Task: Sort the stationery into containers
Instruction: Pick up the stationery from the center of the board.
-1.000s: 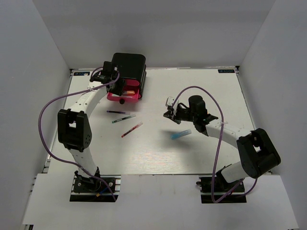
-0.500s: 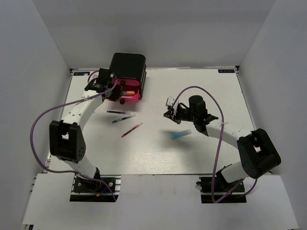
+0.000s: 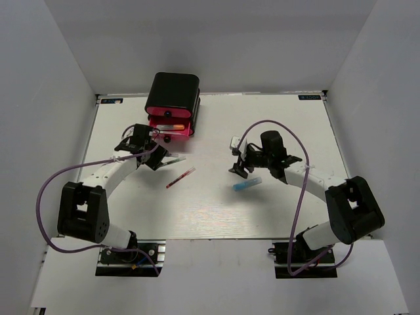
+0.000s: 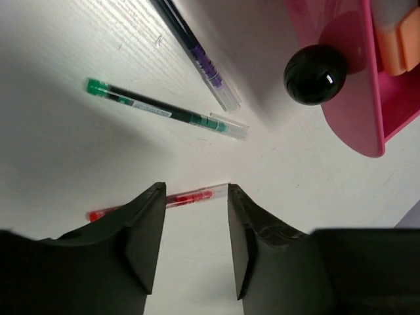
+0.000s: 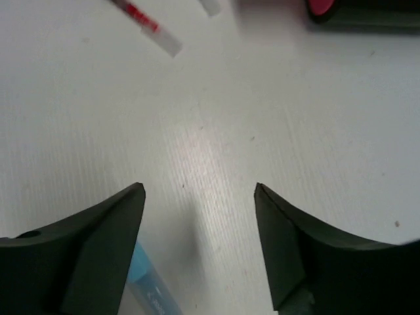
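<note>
From above, my left gripper (image 3: 155,157) hovers just in front of the pink drawers (image 3: 170,125). My right gripper (image 3: 239,167) is just past the blue marker (image 3: 247,184).

Left wrist: jaws half open and empty, with the red pen (image 4: 193,195) crossing under the tips. A skewed close could flick it into the green pen (image 4: 167,110) ahead.

Right wrist: jaws wide and empty, with the marker beneath one finger, so descending would pin it.

No writing is legible.

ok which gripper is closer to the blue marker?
Right. The right gripper hovers open just beyond the blue marker, which lies beside one finger in the right wrist view. The left gripper is across the table, open, near the red pen.
</note>
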Controlling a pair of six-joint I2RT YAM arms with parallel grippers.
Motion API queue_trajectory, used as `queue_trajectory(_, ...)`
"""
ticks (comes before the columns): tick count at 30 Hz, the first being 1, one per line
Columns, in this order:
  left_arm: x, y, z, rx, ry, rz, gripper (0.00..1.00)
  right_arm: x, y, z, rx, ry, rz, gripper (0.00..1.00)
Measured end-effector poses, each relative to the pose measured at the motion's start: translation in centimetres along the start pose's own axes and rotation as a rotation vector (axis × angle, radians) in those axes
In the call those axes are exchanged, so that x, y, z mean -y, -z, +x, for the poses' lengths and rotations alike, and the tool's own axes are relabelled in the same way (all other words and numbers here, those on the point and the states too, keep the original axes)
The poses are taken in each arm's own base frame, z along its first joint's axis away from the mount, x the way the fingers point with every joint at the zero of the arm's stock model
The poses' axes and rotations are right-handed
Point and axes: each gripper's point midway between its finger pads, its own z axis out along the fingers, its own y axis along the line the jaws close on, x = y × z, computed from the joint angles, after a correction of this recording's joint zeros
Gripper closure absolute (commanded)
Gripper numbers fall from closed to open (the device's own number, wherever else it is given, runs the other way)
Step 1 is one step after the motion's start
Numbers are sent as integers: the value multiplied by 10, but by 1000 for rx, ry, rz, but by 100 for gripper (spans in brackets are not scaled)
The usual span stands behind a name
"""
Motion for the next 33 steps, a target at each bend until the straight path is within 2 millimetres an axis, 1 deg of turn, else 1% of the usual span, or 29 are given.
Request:
queue_trajectory(1, 0, -1, 0, 4, -14, 8, 45, -3, 3, 7, -24, 7, -23, 20)
queue_trajectory(3, -1, -3, 0, 11, -33, 19, 45, -8, 11, 20, -69, 30, -74, 20)
queue_trajectory(4, -2, -3, 0, 14, -44, 22, 43, -11, 15, 25, -86, 43, -98, 20)
queue_trajectory(7, -11, -2, 3, 24, -68, 29, 42, -20, 25, 40, -127, 91, -180, 20)
queue_trajectory(9, -19, 1, 5, 31, -77, 27, 41, -26, 29, 48, -143, 137, -236, 20)
queue_trajectory(12, -25, 5, 5, 46, -92, 34, 38, -39, 31, 65, -174, 176, -318, 22)
queue_trajectory(14, -27, 8, 4, 60, -102, 42, 34, -47, 30, 76, -196, 190, -373, 22)
queue_trajectory(15, -28, 10, 3, 67, -107, 45, 30, -49, 30, 81, -205, 197, -398, 23)
queue_trajectory(17, -30, 13, 2, 81, -118, 52, 24, -51, 27, 90, -220, 214, -438, 24)
queue_trajectory(18, -31, 15, 2, 87, -122, 55, 21, -51, 25, 94, -230, 218, -457, 27)
queue_trajectory(19, -33, 17, 2, 92, -124, 59, 21, -48, 23, 97, -237, 227, -469, 29)
queue_trajectory(20, -35, 20, 2, 99, -125, 66, 19, -46, 20, 100, -247, 230, -479, 30)
queue_trajectory(23, -41, 27, 3, 118, -128, 77, 16, -39, 14, 104, -258, 246, -497, 41)
queue_trajectory(24, -43, 29, 3, 125, -126, 81, 16, -36, 12, 104, -260, 256, -501, 50)
queue_trajectory(27, -49, 34, 4, 138, -123, 88, 16, -32, 11, 106, -270, 279, -518, 67)
queue_trajectory(28, -52, 36, 5, 141, -121, 90, 16, -32, 11, 106, -273, 288, -526, 76)
queue_trajectory(31, -61, 37, 10, 144, -110, 91, 15, -33, 12, 107, -271, 314, -538, 90)
queue_trajectory(33, -69, 37, 13, 143, -102, 86, 15, -34, 13, 106, -269, 323, -549, 93)
